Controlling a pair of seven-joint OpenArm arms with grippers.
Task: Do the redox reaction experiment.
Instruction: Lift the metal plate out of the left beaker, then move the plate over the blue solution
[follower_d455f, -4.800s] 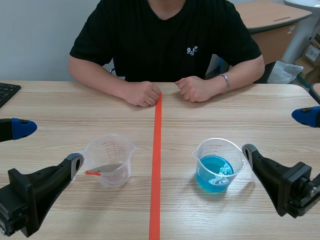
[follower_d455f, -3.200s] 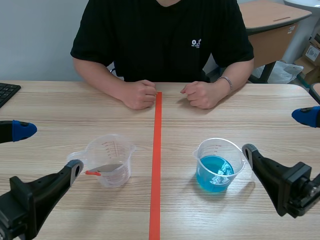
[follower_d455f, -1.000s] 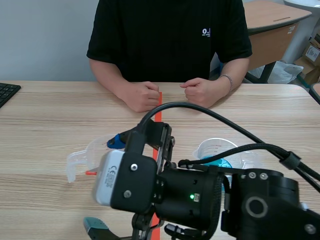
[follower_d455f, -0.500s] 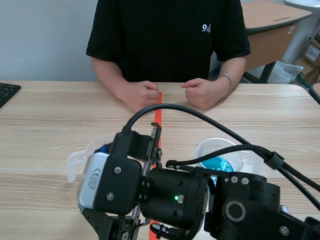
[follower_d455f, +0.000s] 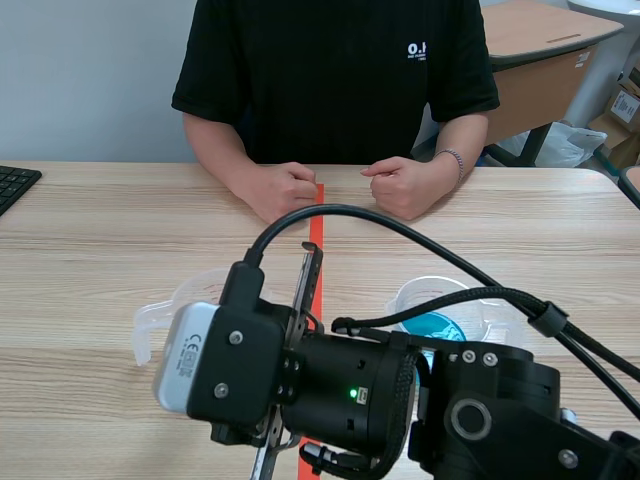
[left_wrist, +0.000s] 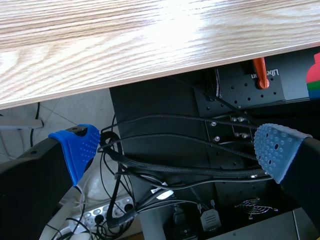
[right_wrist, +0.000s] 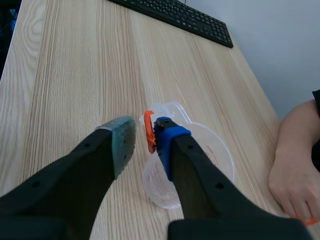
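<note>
Two beakers stand on the table (follower_d455f: 100, 230), one on each side of the tape line (follower_d455f: 316, 215): the clear beaker (right_wrist: 220, 165) and the blue beaker (follower_d455f: 440, 320), which holds blue liquid. The right arm (follower_d455f: 330, 390) lies across the middle of the scene view and hides much of both. The right gripper (right_wrist: 143, 127) hangs over the clear beaker's rim with its fingers a little apart. The orange handle (right_wrist: 148, 132) sits between them, just beside the blue pad. A gap shows on the grey-green pad's side, so nothing is pinched. The left gripper (left_wrist: 175, 145) is off the table's edge, spread wide, with cables (left_wrist: 165, 165) under the table ahead of it. A person's fists (follower_d455f: 285, 190) rest by the tape. A keyboard (right_wrist: 175, 17) lies beyond the clear beaker.
</note>
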